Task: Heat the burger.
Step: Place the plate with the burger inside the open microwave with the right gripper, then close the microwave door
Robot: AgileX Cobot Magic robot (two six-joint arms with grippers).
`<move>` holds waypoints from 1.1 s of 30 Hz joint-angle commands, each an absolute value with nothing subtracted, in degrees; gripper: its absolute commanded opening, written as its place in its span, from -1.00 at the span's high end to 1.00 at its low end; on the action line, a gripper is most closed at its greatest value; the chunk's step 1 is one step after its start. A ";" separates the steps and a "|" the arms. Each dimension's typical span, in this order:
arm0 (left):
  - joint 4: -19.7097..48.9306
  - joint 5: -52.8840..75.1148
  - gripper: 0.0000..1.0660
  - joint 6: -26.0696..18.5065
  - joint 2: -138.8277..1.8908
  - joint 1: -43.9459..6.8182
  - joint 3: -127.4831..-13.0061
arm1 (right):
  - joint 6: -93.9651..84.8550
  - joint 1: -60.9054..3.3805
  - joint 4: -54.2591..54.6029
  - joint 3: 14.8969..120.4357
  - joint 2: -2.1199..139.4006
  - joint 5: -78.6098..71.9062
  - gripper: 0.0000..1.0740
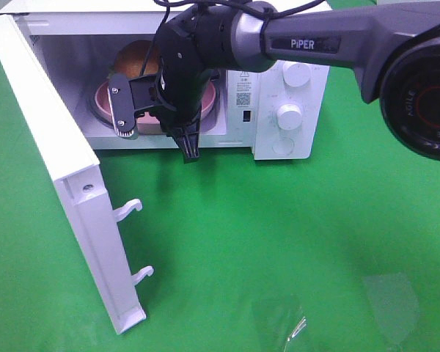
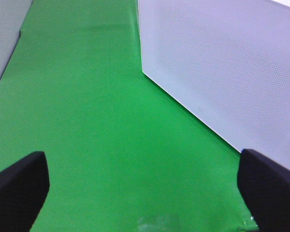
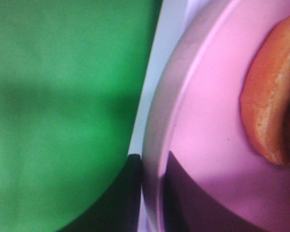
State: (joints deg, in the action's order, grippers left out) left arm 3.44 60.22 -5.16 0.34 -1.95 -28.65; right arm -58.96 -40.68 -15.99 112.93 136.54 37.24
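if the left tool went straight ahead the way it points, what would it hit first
Nothing close: ahead of the left tool the wrist view shows only bare green cloth. The white mesh panel stands beside that line, though depth is hard to judge.

Microwave [image 1: 308, 139] at tabletop [image 1: 279, 242] rear, door [image 1: 51, 139] swung out to its left. Inside: plate [image 1: 103, 99], burger [image 1: 136, 59] on it. Knobs [image 1: 288, 114] right of the cavity. Right pincer [image 1: 189, 149] straddles plate's front rim.

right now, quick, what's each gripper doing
left gripper: open, empty
right gripper: jaws either side of the rim of the pink plate; clamped or loose cannot be told
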 commanded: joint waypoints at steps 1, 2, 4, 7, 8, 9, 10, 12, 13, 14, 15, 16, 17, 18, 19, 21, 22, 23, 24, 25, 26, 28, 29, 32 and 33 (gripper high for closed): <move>3.55 59.36 -0.83 -5.04 1.66 -2.18 -28.42 | -57.24 -40.68 -15.99 113.62 135.62 35.75 0.50; 3.55 59.36 -0.83 -5.04 1.66 -2.18 -28.42 | -57.24 -40.68 -15.99 113.62 135.62 35.75 0.50; 3.55 59.36 -0.83 -5.04 1.66 -2.18 -28.42 | -55.86 -40.68 -15.99 113.62 135.62 35.92 0.28; 3.55 59.36 -0.83 -5.04 1.66 -2.18 -28.42 | -54.95 -40.68 -15.99 113.62 135.62 35.92 0.22; 3.55 59.36 -0.83 -5.04 1.66 -2.18 -28.42 | -54.55 -40.68 -15.99 113.62 135.62 35.92 0.20; 3.55 59.36 -0.83 -5.04 1.66 -2.18 -28.42 | -54.03 -40.68 -15.99 113.39 135.62 35.87 0.18; 3.55 59.36 -0.83 -5.04 1.66 -2.18 -28.42 | -54.03 -40.68 -15.99 113.39 135.62 35.87 0.18; 3.55 59.36 -0.83 -5.04 1.66 -2.18 -28.42 | -52.60 -40.68 -15.99 113.39 135.62 35.98 0.18; 3.55 59.36 -0.83 -5.04 1.66 -2.18 -28.42 | -51.97 -40.68 -15.99 113.39 135.50 35.98 0.18; 3.55 59.36 -0.83 -5.04 1.66 -2.18 -28.42 | -51.97 -40.68 -15.99 113.39 135.50 35.98 0.18; 3.55 59.36 -0.83 -5.04 1.66 -2.18 -28.42 | -51.91 -40.68 -15.99 113.39 135.39 36.27 0.18; 3.55 59.36 -0.83 -5.04 1.66 -2.18 -28.42 | -51.62 -40.68 -15.93 113.39 135.10 37.01 0.18; 3.55 59.36 -0.83 -5.04 1.66 -2.18 -28.42 | -51.62 -40.68 -15.93 113.39 135.10 37.01 0.18; 3.55 59.36 -0.83 -5.04 1.66 -2.18 -28.42 | -51.22 -40.74 -15.87 113.39 134.82 37.64 0.18; 3.55 59.36 -0.83 -5.04 1.66 -2.18 -28.42 | -51.22 -40.74 -15.87 113.39 134.82 37.64 0.18; 3.55 59.36 -0.83 -5.04 1.66 -2.18 -28.42 | -50.36 -40.79 -15.87 113.33 134.24 37.76 0.18; 3.55 59.36 -0.83 -5.04 1.66 -2.18 -28.42 | -49.56 -40.79 -15.81 113.33 133.61 37.82 0.18; 3.55 59.36 -0.83 -5.04 1.66 -2.18 -28.42 | -49.56 -40.79 -15.81 113.33 133.61 37.82 0.18; 3.55 59.36 -0.83 -5.04 1.66 -2.18 -28.42 | -49.50 -40.79 -15.81 113.33 132.93 38.04 0.18; 3.55 59.36 -0.83 -5.04 1.66 -2.18 -28.42 | -49.50 -40.79 -15.81 113.33 132.07 38.50 0.18; 3.55 59.36 -0.83 -5.04 1.66 -2.18 -28.42 | -49.50 -40.79 -15.81 113.33 132.07 38.50 0.18; 3.55 59.36 -0.83 -5.04 1.66 -2.18 -28.42 | -49.50 -40.79 -15.76 113.33 131.61 39.25 0.18; 3.55 59.36 -0.83 -5.04 1.66 -2.18 -28.42 | -49.50 -40.79 -15.76 113.33 131.44 39.48 0.18; 3.55 59.36 -0.83 -5.04 1.66 -2.18 -28.42 | -49.50 -40.79 -15.30 113.27 131.26 40.51 0.18; 3.55 59.36 -0.83 -5.04 1.66 -2.18 -28.42 | -49.50 -40.79 -15.24 112.36 130.86 40.45 0.18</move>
